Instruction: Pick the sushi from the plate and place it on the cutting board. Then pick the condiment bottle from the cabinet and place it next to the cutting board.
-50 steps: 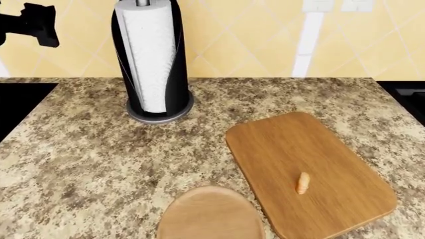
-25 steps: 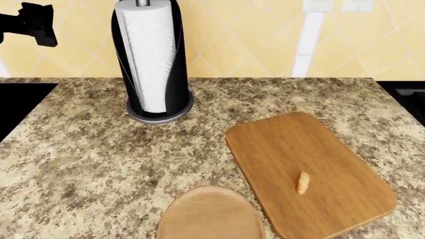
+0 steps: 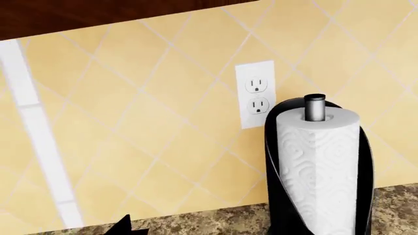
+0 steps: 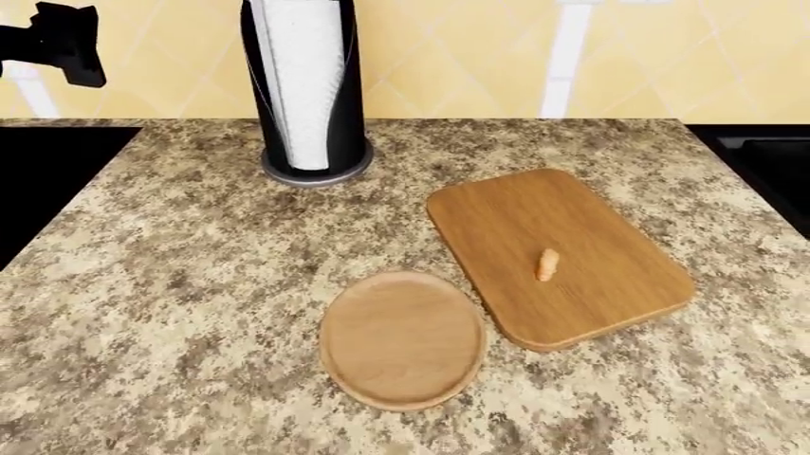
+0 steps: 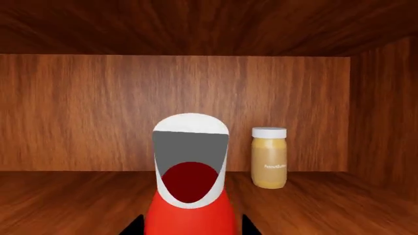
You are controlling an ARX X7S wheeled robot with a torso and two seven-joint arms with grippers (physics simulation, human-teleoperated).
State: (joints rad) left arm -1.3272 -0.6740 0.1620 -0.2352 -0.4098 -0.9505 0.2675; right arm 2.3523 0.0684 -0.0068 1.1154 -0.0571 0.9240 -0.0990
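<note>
Higher in the head view than before (fingers' state unclear): sushi (image 4: 547, 264) on cutting board (image 4: 559, 254).

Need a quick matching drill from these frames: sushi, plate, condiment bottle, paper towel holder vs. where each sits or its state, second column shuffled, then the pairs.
Column 1:
1. sushi
2. plate
3. condiment bottle
4. paper towel holder

Column 2:
A. inside the wooden cabinet, beside a yellow jar
B. empty, on the counter next to the board
C. upright at the back of the counter, near the tiled wall
D. lying on the cutting board

Pairs: 1-D, 2-B, 3-A, 4-C
</note>
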